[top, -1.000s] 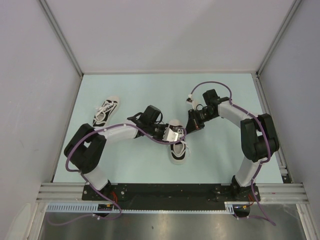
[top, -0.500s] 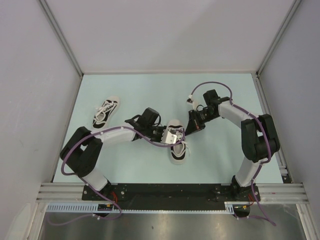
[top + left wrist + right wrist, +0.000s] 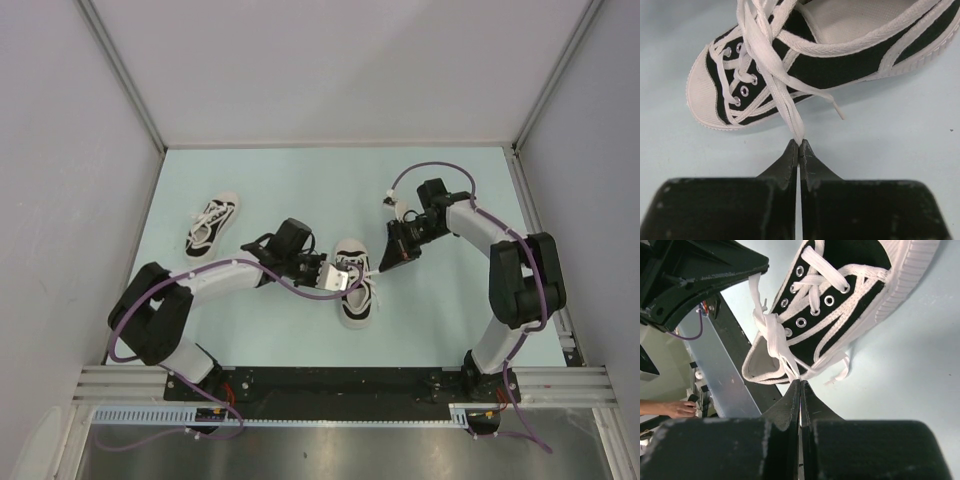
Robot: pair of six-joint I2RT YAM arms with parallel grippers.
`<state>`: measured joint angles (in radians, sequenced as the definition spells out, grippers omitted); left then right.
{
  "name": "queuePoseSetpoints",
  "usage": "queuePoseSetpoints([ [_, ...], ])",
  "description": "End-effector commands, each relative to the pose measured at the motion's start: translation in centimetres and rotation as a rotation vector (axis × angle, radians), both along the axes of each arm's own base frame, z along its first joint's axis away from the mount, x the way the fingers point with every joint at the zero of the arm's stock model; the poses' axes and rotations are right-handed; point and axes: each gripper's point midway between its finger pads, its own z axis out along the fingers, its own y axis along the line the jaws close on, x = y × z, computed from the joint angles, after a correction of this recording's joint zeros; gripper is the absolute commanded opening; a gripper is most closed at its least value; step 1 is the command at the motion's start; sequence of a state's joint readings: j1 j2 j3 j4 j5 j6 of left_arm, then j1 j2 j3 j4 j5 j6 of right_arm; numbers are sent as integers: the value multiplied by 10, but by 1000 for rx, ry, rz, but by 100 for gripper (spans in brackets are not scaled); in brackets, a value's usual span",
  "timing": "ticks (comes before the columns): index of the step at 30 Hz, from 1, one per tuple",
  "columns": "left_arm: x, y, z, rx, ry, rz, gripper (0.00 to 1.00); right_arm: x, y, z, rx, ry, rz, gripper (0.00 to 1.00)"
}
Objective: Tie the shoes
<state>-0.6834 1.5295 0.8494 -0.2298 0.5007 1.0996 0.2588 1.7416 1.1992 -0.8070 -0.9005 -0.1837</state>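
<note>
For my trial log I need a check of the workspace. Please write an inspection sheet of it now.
Surface: pale blue-green table, no marks seen.
Job's things: small black canvas sneaker with white sole at centre, between the arms; second matching sneaker apart, at left.
Clutter: nothing seen.
Grippers: left gripper shut on one white lace; right gripper shut on the other lace.
Cables: purple cables along both arms.
Surroundings: grey walls; metal rail at near edge.

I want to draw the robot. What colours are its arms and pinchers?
The left arm and right arm are white tubes with black joints and a loopy purple cable each. The left gripper and right gripper are black, narrowing to thin tips.
</note>
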Motion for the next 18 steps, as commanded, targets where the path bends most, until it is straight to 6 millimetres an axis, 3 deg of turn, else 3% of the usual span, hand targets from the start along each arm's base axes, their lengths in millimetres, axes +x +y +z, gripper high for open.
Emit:
queuePoseSetpoints([
  [1,6,3,11,-20,-33,12,0,1,-5,15,-9,-65,12,0],
  [18,6,18,10,-2,-42,23,0,-2,-19,7,-74,-84,33,0],
])
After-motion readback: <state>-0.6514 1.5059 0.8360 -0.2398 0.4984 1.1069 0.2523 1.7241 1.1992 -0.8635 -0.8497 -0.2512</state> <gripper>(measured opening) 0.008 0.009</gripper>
